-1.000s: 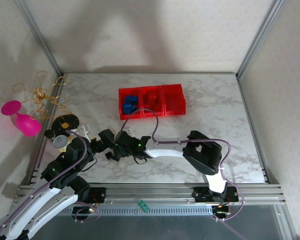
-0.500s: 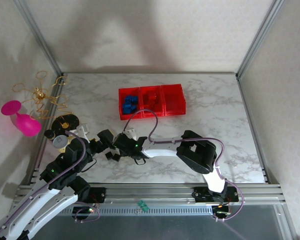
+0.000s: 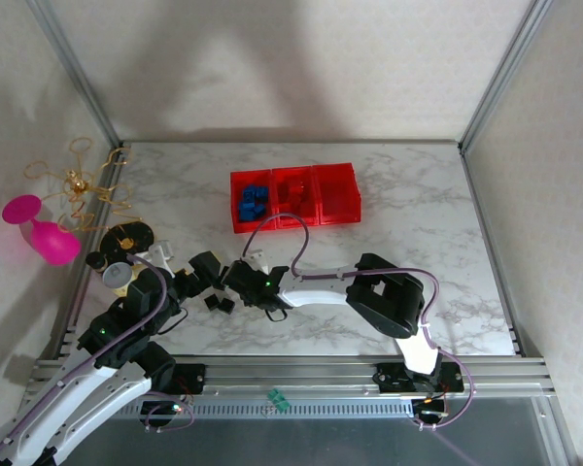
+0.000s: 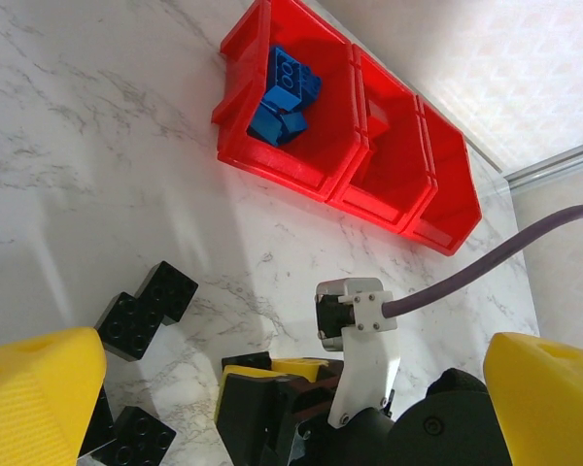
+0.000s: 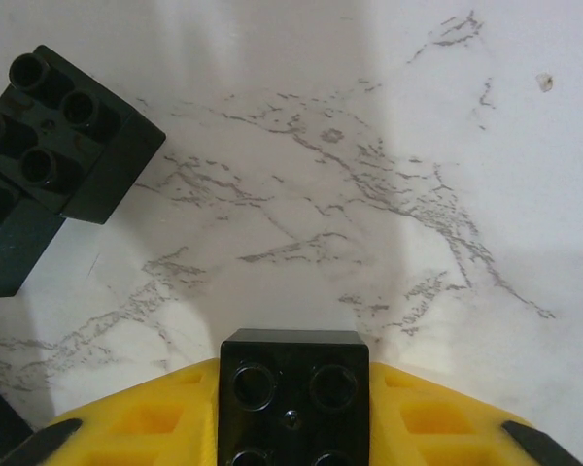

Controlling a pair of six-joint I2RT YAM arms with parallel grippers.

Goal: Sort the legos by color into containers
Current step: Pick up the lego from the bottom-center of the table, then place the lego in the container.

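One black lego (image 5: 293, 393) is now pinched between the right gripper (image 3: 235, 289) pads, which closed from wide a second ago, low beside the loose black legos (image 4: 146, 309). Left gripper (image 3: 196, 275) gapes, empty. Judged: grasp made, carry to containers (image 3: 291, 223) pending.

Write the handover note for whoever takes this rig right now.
Left gripper: open, empty, beside the loose black bricks.
Right gripper: shut on a black brick, low over the table.
Bins: blue bricks in the left one, red bricks in the middle one; the right one looks empty.
Done: blue and red apparently sorted.
Left: carry the held brick to the right bin, then the other black ones.
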